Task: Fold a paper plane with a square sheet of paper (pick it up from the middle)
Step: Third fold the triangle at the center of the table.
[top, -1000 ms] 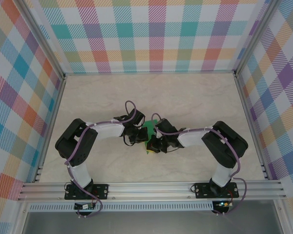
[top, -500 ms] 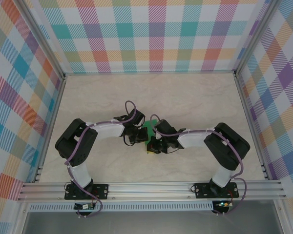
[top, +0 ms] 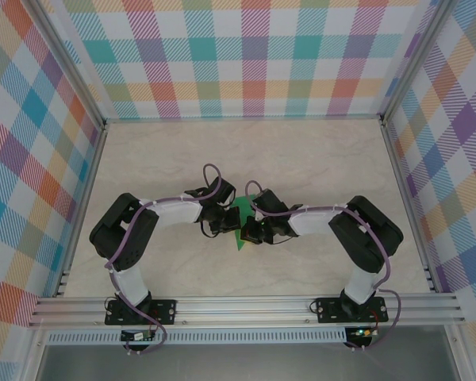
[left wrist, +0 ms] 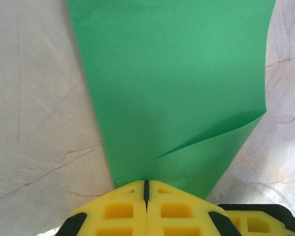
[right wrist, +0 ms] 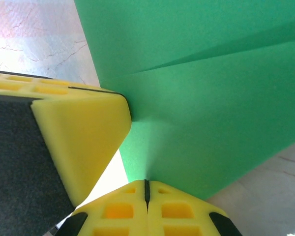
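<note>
Tabletop [top: 317, 151] open 9 through 12 to 3 o'clock. Centre jammed: left claw [left wrist: 146, 189] and right claw [right wrist: 146, 189] close together on green paper [left wrist: 172, 73].

top ext: overhead, far, facing dn | wrists: close-up | all share green paper [left wrist: 177, 88]

I'm looking down on a surface [top: 301, 159] of pale cream marble pattern with thin brownish veins. It is evenly lit, apart from a brighter, washed-out patch toward 10 o'clock in the right wrist view. Plaid panels in teal, orange, purple and yellow close it in: the back wall [top: 246, 55] at 12 o'clock, the left wall [top: 24, 159] at 9, the right wall [top: 460, 159] at 3. Aluminium rails [top: 246, 309] run across at 6 o'clock, and aluminium posts [top: 67, 63] stand in the far corners.
</note>
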Robot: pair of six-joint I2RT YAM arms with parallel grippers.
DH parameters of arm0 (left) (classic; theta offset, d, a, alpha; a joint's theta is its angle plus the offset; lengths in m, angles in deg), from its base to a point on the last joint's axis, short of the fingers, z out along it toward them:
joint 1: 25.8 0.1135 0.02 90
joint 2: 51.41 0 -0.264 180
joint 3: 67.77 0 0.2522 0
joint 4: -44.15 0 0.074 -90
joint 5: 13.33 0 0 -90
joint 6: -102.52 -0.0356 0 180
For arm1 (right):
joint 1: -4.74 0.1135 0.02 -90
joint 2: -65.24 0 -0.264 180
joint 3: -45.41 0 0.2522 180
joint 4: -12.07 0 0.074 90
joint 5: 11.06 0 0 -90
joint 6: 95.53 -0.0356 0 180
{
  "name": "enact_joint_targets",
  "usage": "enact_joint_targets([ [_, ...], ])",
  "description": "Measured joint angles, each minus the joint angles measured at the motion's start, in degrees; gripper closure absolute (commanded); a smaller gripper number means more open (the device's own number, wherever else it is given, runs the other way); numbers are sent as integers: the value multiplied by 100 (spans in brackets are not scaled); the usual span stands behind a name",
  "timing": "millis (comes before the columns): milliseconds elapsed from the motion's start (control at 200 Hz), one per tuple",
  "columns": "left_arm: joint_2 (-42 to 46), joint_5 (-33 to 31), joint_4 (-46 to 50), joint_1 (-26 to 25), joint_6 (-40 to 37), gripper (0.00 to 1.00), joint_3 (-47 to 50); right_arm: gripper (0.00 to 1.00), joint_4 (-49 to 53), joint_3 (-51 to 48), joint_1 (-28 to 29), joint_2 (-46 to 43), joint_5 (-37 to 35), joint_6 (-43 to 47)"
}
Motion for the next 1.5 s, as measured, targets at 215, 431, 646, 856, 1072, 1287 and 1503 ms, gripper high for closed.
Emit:
enact_joint_targets([
  [215, 0, -4, -2, 0, -4, 100, 0, 100, 63, 9, -249, -170, -15, 68],
  [431, -9, -68, 105, 0, -363, 100, -81, 100, 105, 81, -562, 2, -129, 195],
  [646, -79, -214, 326, 2, -1086, 100, -275, 100, 221, 162, -577, 11, -146, 225],
  [856, -151, -247, 444, 31, -1679, 100, -413, 100, 426, 494, -673, 17, -262, 361],
  [1072, -153, -221, 435, 107, -1849, 100, -422, 100, 350, 459, -715, 232, -256, 339],
  [1287, -35, 68, 273, 205, -1362, 88, -354, 100, 271, 422, -717, 232, -260, 319],
  [1503, 680, 509, -713, 173, -387, 92, 398, 100, 269, 422, -717, 232, -260, 299],
])
